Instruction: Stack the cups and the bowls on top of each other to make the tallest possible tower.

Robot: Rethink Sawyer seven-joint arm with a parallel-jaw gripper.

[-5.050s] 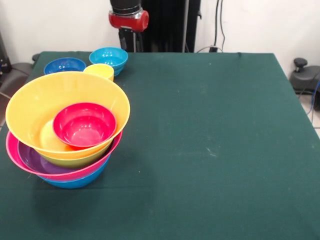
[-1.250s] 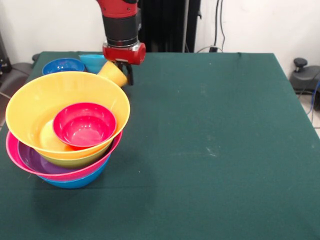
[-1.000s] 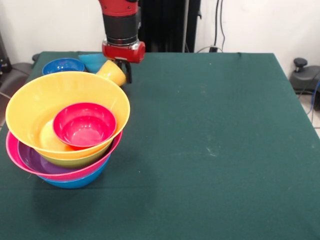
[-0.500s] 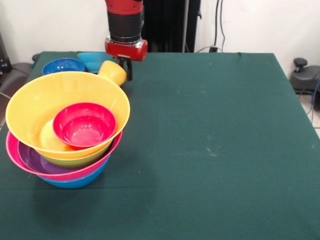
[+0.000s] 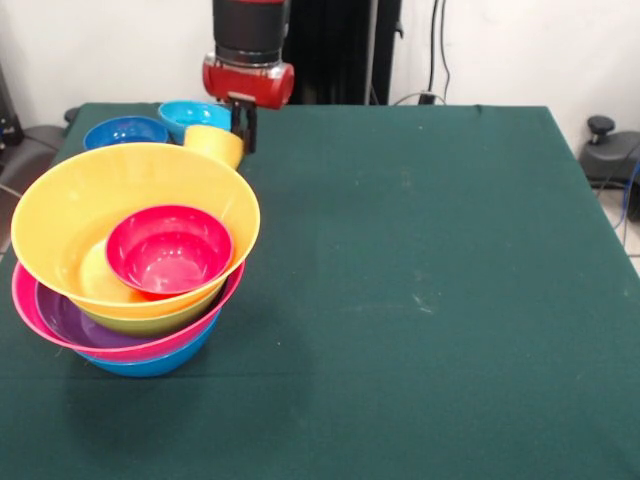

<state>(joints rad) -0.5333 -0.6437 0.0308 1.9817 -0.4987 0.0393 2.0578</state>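
Observation:
The tower stands at the near left: a large yellow-orange bowl (image 5: pixel 60 215) on top with a small red bowl (image 5: pixel 168 250) inside it. Under them are nested a green bowl (image 5: pixel 150 322), a purple bowl (image 5: pixel 70 318), a pink bowl (image 5: pixel 24 292) and a blue bowl (image 5: pixel 150 364). My gripper (image 5: pixel 240 124) is at the far left, behind the tower. It is shut on the yellow-orange cup (image 5: pixel 214 144), which hangs tilted just above the cloth. A light blue bowl (image 5: pixel 192 112) and a dark blue bowl (image 5: pixel 126 131) sit behind it. The red cup is out of view.
The table is covered with a dark green cloth (image 5: pixel 420 270). The robot's black pedestal (image 5: pixel 330 50) and cables stand behind the far edge. A black object (image 5: pixel 606 150) sits off the table's right side.
The arm came down beside the light blue bowl and closed on the yellow-orange cup. Over the last second it has lifted slightly, with the tilted cup moving along.

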